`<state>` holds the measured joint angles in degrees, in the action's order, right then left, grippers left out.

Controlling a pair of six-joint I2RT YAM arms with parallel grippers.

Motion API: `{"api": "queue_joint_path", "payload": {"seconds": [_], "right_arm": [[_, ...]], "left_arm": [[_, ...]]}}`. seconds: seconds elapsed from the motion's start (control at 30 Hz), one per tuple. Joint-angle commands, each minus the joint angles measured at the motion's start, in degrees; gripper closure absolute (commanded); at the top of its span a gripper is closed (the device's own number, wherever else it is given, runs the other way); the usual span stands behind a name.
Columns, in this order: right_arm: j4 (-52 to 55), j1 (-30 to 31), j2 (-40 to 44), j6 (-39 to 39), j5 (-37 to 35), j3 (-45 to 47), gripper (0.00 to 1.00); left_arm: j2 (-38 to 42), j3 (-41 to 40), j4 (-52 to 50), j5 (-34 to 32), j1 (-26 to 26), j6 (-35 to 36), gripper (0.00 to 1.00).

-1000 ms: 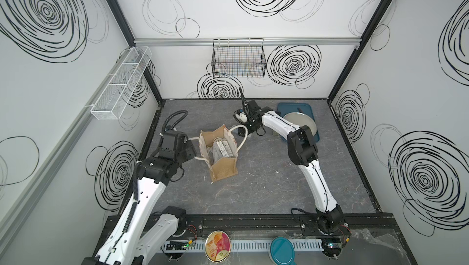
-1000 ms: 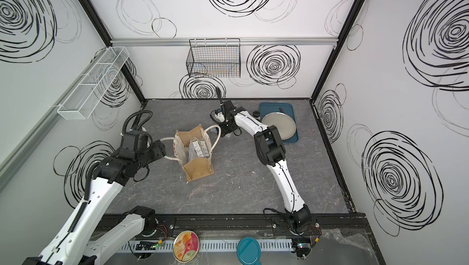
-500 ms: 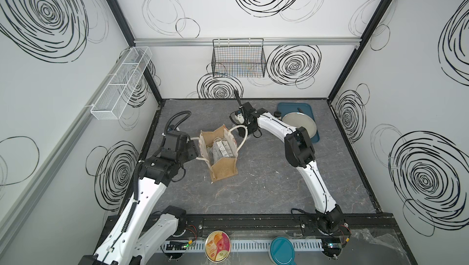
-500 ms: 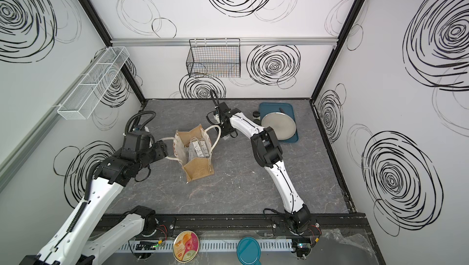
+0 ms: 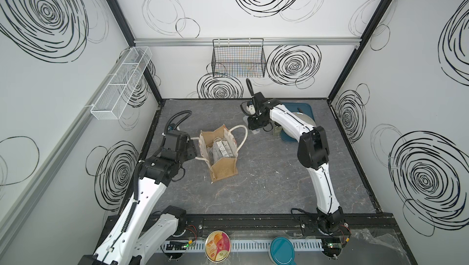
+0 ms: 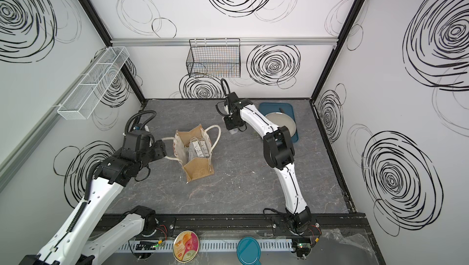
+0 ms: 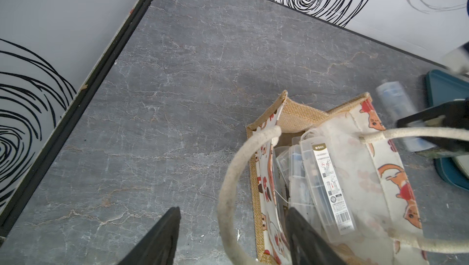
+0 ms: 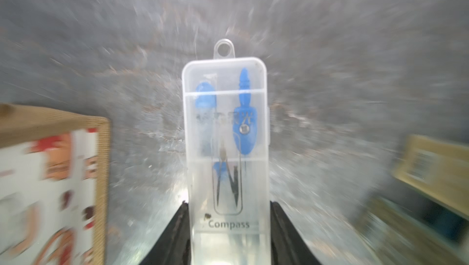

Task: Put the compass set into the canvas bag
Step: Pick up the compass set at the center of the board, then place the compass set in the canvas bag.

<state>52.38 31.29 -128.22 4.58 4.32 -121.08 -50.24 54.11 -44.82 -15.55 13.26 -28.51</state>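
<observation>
The compass set (image 8: 225, 136) is a clear plastic case with a blue compass inside. My right gripper (image 8: 228, 204) is shut on its lower end, just above the floor behind and to the right of the canvas bag (image 5: 220, 154), as both top views show (image 6: 232, 129). The bag stands upright and open, with several clear cases (image 7: 322, 174) inside. My left gripper (image 7: 232, 210) is open at the bag's left side. Its fingers straddle one white rope handle (image 7: 228, 174) without touching it.
A teal tray (image 5: 308, 107) with a grey plate (image 6: 281, 121) lies at the back right, under my right arm. Small jars with dark lids sit beside the tray. A black wire basket (image 5: 238, 60) hangs on the back wall and a white mesh shelf (image 5: 121, 80) on the left wall.
My right gripper's jaws have closed on the compass case, and its wrist view is now blurred by motion. The left arm and the bag have hardly moved.
</observation>
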Motion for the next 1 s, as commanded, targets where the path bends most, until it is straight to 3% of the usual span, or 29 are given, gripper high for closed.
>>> {"api": "queue_joint_path", "payload": {"seconds": [0.0, 0.3, 0.53, 0.97], "right_arm": [[4.48, 1.13, 7.3, 0.78, -0.5, -2.59, 0.6], [2.47, 13.51, 12.39, 1.66, -6.75, -6.21, 0.59], [1.86, 24.62, 7.26, 4.12, -7.86, -10.3, 0.59], [2.06, 27.04, -3.29, 10.4, -3.36, -10.2, 0.58]], "left_arm": [[-0.4, 1.62, 2.41, -1.52, -1.14, 1.71, 0.29], [1.74, -1.06, 6.9, 8.14, -9.74, 0.12, 0.25], [1.81, -1.98, 7.72, 11.72, -9.99, 1.59, 0.25], [3.91, -5.06, 9.42, 13.96, -10.0, 0.91, 0.27]]}}
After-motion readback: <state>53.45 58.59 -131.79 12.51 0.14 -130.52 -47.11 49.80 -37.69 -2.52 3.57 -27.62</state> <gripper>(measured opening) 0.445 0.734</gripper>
